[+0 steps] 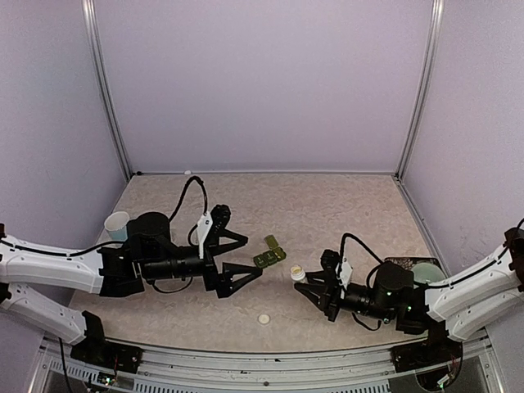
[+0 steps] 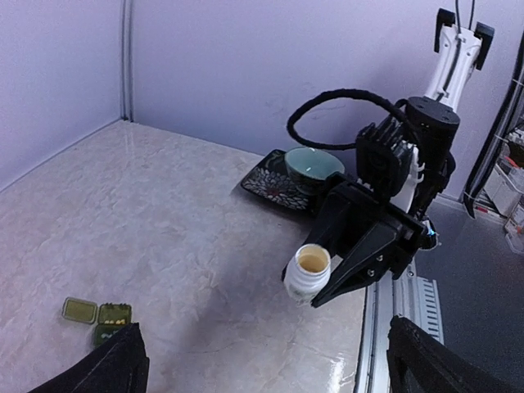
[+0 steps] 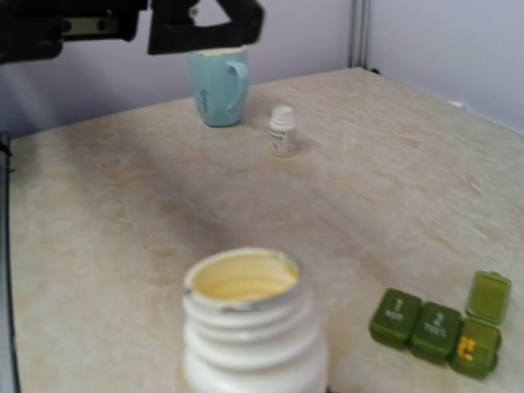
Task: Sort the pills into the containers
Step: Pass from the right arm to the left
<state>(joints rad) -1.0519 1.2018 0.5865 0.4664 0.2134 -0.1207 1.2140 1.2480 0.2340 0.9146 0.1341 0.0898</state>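
Spillage is my worry: right fingers (image 2: 360,264) pinch the uncapped pill bottle (image 2: 309,273); left fingers (image 1: 239,277) gape empty; pill-box strip (image 1: 270,252) lies mid-frame in the top view; overtilting could pour past its open compartment (image 3: 475,353).

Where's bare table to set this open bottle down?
Bare: the wide stretch from the pill box to the back wall, and the near strip either side of the loose cap. Crowded: around the pill box, between the left fingers and the bottle the right fingers hold; tray and bowl at the right edge.
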